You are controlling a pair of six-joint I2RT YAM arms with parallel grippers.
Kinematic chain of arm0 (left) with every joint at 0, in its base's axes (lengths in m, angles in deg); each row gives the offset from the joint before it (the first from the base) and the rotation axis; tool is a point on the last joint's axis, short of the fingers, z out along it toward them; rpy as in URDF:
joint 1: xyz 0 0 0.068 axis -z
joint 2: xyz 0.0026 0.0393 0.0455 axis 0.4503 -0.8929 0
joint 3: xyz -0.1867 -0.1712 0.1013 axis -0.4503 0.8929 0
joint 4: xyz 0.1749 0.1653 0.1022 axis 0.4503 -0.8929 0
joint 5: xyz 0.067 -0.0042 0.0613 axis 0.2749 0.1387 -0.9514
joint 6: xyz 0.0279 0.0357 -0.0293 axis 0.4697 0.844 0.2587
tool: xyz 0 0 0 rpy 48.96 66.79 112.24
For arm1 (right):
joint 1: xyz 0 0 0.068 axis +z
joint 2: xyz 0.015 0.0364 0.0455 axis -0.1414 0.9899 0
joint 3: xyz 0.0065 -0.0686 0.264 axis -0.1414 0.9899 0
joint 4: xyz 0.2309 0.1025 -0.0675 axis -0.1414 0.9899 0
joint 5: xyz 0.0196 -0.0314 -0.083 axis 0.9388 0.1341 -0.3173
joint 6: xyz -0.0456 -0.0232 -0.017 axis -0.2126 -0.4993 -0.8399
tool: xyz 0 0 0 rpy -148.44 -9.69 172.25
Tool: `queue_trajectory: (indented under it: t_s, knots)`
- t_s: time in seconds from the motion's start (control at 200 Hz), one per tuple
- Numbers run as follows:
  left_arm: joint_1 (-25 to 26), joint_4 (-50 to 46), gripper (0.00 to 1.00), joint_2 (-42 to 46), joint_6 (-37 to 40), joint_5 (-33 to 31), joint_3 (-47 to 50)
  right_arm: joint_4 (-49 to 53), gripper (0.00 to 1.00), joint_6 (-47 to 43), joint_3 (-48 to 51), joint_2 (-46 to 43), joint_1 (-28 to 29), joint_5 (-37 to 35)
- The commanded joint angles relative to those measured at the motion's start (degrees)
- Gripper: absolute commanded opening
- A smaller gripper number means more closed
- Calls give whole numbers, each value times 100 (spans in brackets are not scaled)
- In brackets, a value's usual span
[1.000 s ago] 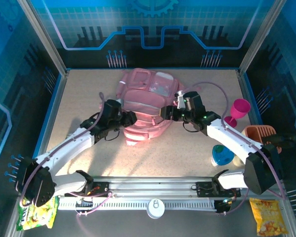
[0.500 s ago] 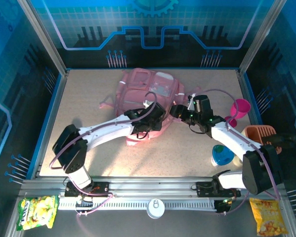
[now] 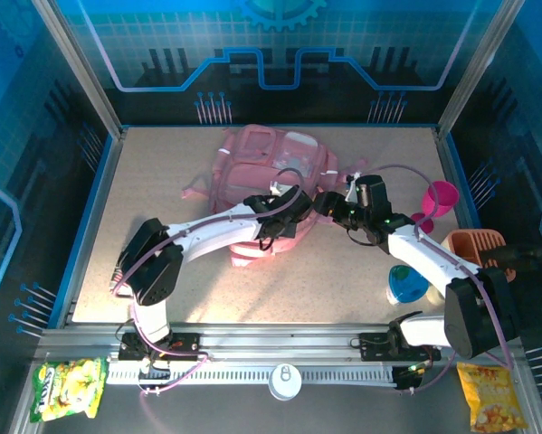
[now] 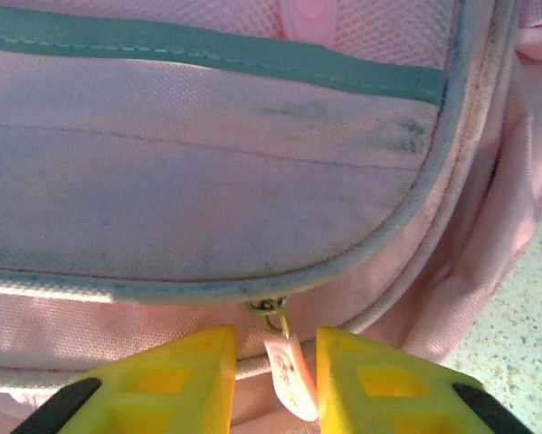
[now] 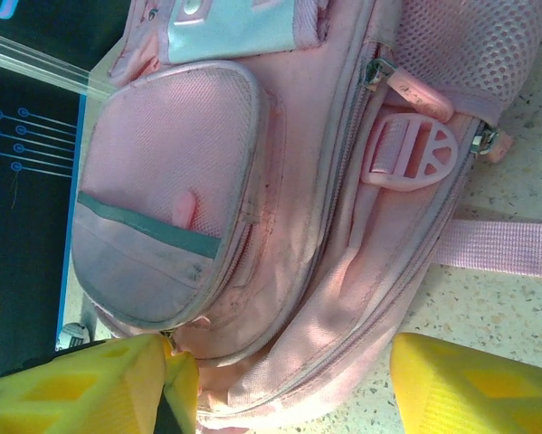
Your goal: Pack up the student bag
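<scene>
The student bag (image 3: 271, 154), a soft pink backpack, lies flat at the back middle of the table. My left gripper (image 3: 293, 211) is at its near right edge. In the left wrist view the yellow fingers (image 4: 189, 380) stand narrowly open on either side of a pink zip pull (image 4: 290, 380) that hangs from the grey-piped pocket (image 4: 207, 199). The pull touches the right finger, with a gap on its left. My right gripper (image 3: 323, 204) is open wide beside it, its fingers (image 5: 470, 389) straddling the bag's lower corner (image 5: 280, 298).
A magenta goblet (image 3: 439, 201), an orange basket (image 3: 474, 246) and a blue-green round thing (image 3: 406, 285) stand at the right. Snack packets lie off the table at the front left (image 3: 67, 389) and front right (image 3: 489, 396). A pink strap (image 5: 497, 249) runs across the tabletop.
The left arm has swung from the bag's left side across to its near right edge, and its jaws have narrowed around the zip pull. The right gripper shifted slightly right.
</scene>
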Motion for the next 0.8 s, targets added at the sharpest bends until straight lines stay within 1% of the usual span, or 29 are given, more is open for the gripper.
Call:
queue_trajectory:
  t_s: [0.0,0.055,0.095,0.29,0.41,0.49,0.63,0.735,0.795]
  knots:
    - [36,-429,27,-220,158,-355,-303,37,67,17,20,-167,-15,-199]
    - [36,-505,27,-271,170,-388,-355,59,67,5,35,-199,-8,-245]
    - [40,-521,24,-297,175,-382,-370,77,67,4,37,-220,-3,-271]
    - [37,-272,0,-103,240,-154,-215,57,67,116,74,-227,-8,-309]
    - [40,127,0,239,433,134,57,-182,67,470,196,-176,-65,-84]
    - [38,553,0,511,620,517,324,-423,66,829,230,-94,-127,221]
    - [27,1339,0,823,860,1307,695,-562,60,1372,61,76,-139,581]
    - [28,1555,0,802,926,1698,700,-638,54,1685,-107,291,-121,859]
    - [33,1617,0,758,952,1863,666,-602,53,1768,-214,413,-83,943]
